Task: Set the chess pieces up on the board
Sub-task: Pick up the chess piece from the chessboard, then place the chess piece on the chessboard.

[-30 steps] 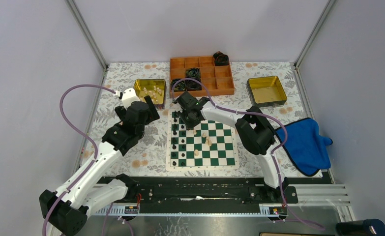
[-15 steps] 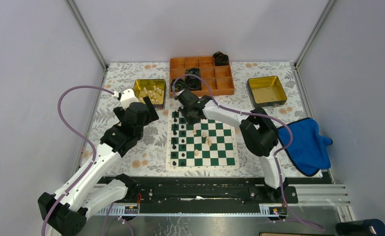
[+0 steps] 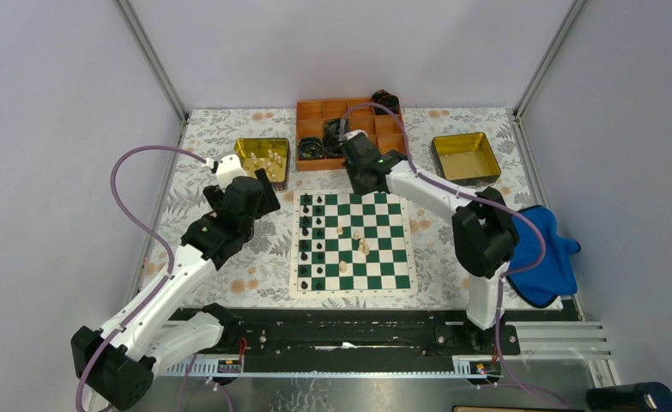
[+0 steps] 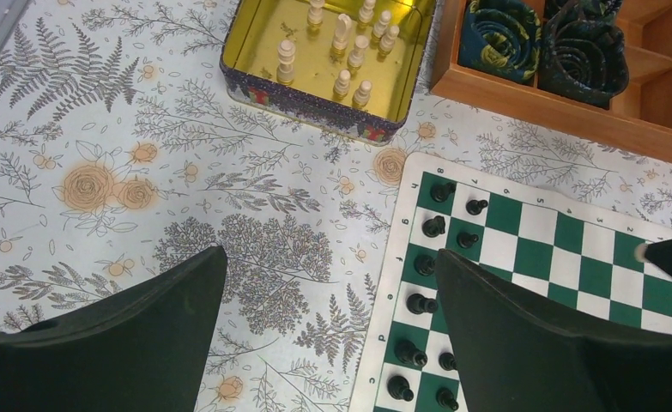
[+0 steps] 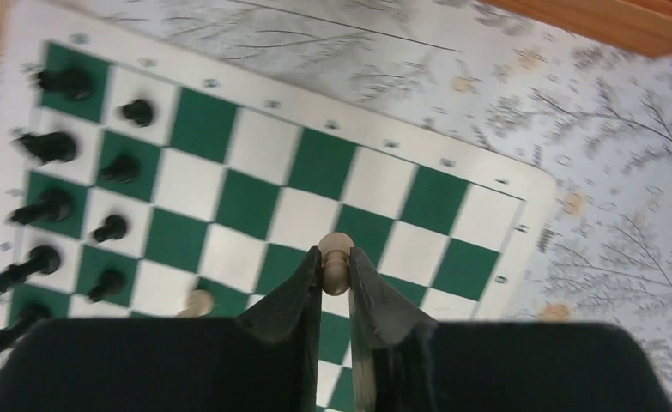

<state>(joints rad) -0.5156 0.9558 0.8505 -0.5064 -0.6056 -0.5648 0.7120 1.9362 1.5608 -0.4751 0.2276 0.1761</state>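
The board [image 3: 355,291] lies at mid-table. Black chess pieces [image 3: 305,235] fill its two left columns, and a few cream-white ones [image 3: 363,245] stand near the middle. My right gripper [image 3: 364,175] hovers over the board's far edge, shut on a cream-white pawn [image 5: 336,260] that hangs above the board [image 5: 246,202]. My left gripper [image 3: 260,194] is open and empty over the tablecloth, left of the board. In the left wrist view, the left gripper [image 4: 329,256] frames bare cloth beside the black pieces [image 4: 433,227] and board [image 4: 564,249]. More white pieces [image 4: 342,53] stand in a tin.
The yellow-lined tin [image 3: 247,148] with white pieces sits at the back left. An orange compartment tray [image 3: 358,130] with black coiled rolls [image 3: 324,146] is behind the board. A second tin [image 3: 465,158] stands at the back right, and a blue cloth [image 3: 538,253] lies right.
My right gripper has closed on a white pawn and carried it from over the board's far left part toward the far right. The left arm has barely shifted.
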